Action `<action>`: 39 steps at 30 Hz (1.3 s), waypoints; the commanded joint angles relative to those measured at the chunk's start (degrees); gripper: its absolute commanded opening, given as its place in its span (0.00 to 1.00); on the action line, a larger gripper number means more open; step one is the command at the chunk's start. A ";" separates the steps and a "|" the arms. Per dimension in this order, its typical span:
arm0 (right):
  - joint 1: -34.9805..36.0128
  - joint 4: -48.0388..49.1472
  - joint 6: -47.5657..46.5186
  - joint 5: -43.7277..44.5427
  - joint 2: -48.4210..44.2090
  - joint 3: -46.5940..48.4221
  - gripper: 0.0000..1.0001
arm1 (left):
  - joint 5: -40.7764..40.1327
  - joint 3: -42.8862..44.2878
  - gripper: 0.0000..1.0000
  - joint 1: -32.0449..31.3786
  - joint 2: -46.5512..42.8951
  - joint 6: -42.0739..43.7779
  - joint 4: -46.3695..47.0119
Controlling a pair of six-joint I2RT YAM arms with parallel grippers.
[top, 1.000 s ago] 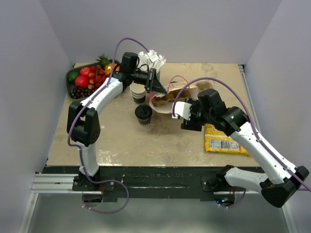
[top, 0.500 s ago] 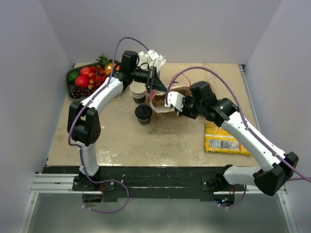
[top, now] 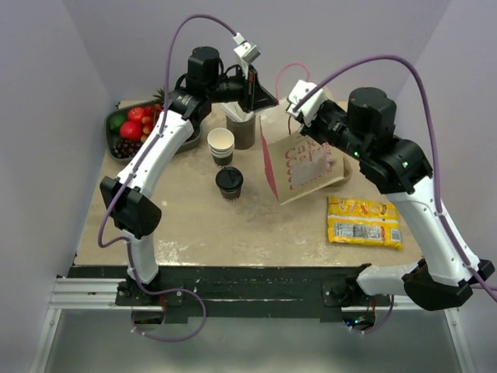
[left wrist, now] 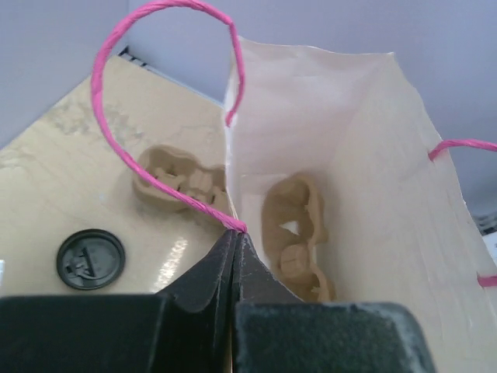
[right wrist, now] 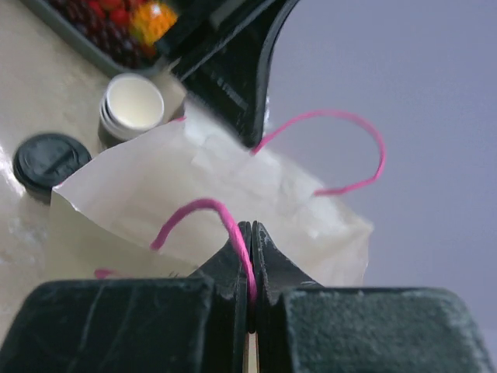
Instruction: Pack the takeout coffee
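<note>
The takeout coffee (top: 229, 182), a dark cup with a black lid, stands on the table left of the bag and shows in both wrist views (left wrist: 91, 258) (right wrist: 46, 159). A tan paper bag (top: 301, 162) with pink handles hangs upright and open between the two arms. My left gripper (top: 261, 94) (left wrist: 235, 233) is shut on the bag's rim where a pink handle (left wrist: 147, 47) joins it. The opposite handle (right wrist: 203, 210) is pinched in my shut right gripper (top: 298, 104) (right wrist: 250, 233). A cardboard cup carrier (left wrist: 297, 247) lies inside the bag.
A stack of lidless cups (top: 221, 145) and a grey straw holder (top: 241, 130) stand behind the coffee. A fruit tray (top: 118, 137) sits at the back left. A yellow snack packet (top: 363, 221) lies at the right. Another cardboard carrier (left wrist: 175, 175) lies beside the bag.
My right gripper moved in and closed on the bag's handle. Both arms then rose, lifting the bag from lying on the table to hanging upright and open.
</note>
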 commanded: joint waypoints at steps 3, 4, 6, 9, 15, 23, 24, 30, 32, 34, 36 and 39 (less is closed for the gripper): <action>-0.76 1.38 5.37 4.91 2.00 1.23 0.00 | -9.55 8.40 0.00 2.42 5.67 1.23 4.23; -0.85 0.69 6.45 4.20 2.70 3.10 0.00 | -5.89 9.53 0.00 1.11 5.57 2.63 3.73; -1.90 -0.72 6.63 3.22 2.80 3.74 0.00 | -3.65 9.98 0.00 -0.73 4.09 3.95 0.50; -2.61 -0.29 6.02 3.14 0.17 0.66 0.00 | -6.28 4.89 0.00 -3.20 -0.47 3.35 1.87; -5.25 -3.86 3.85 1.11 -0.55 -7.68 0.00 | -15.36 3.52 0.00 -3.65 3.76 9.06 -9.41; -5.95 8.04 5.68 10.58 3.59 -1.57 0.00 | -29.76 -1.90 0.00 -5.59 -7.14 20.93 9.01; -6.39 8.93 4.71 10.26 2.98 -2.24 0.00 | -22.36 10.47 0.00 -3.84 6.14 14.48 0.73; -6.21 -10.84 12.67 -12.62 2.10 7.09 0.00 | -9.23 -3.31 0.00 -10.39 -6.88 12.30 1.34; -6.30 1.38 10.35 1.98 -1.68 -2.09 0.00 | -17.41 -4.00 0.00 -9.72 -6.66 11.88 4.40; -6.48 7.34 8.83 7.43 -2.13 -4.97 0.00 | -20.88 2.92 0.00 -2.88 -2.36 6.71 4.61; -6.74 0.80 9.53 -1.30 0.76 1.41 0.00 | -11.89 12.82 0.00 1.52 4.68 1.77 1.72; -6.65 -3.89 11.90 -8.99 2.10 6.46 0.00 | -8.93 3.54 0.00 0.67 -0.82 3.09 5.46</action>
